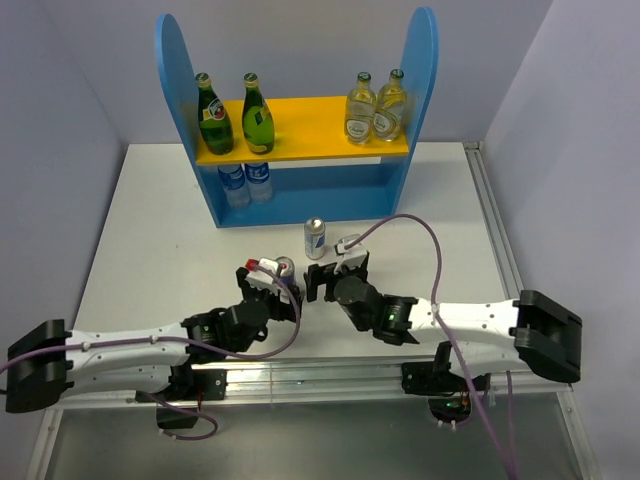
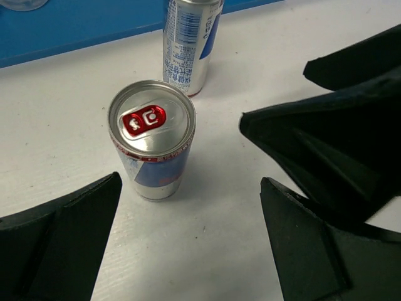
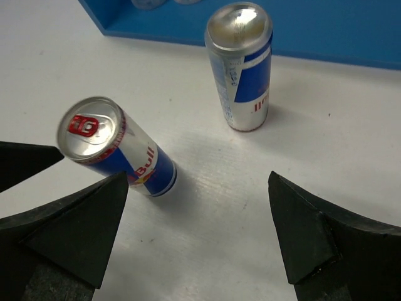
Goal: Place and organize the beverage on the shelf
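Note:
The shelf point(image 1: 180, 90) stands at the back of the table. Two dark green bottles point(image 1: 213, 115) stand on the left of its yellow board and two clear yellowish bottles point(image 1: 375, 108) on the right. Two blue-and-silver cans stand on the table, the near one upright and the far one upside down. One can point(image 1: 315, 238) is in front of the shelf. The other can point(image 1: 285, 267) is nearer me, just ahead of my left gripper point(image 1: 273, 285). In the left wrist view this near can point(image 2: 151, 138) stands ahead of the open, empty left gripper point(image 2: 188, 244). My right gripper point(image 3: 197, 232) is open and empty, with the near can point(image 3: 119, 150) at its left finger and the far can point(image 3: 241, 69) ahead.
Two small clear bottles with blue labels point(image 1: 245, 182) stand on the shelf's lower level at the left. The two grippers face each other closely, and the right gripper's black fingers point(image 2: 338, 138) fill the right of the left wrist view. A metal rail point(image 1: 330, 375) runs along the table's near edge.

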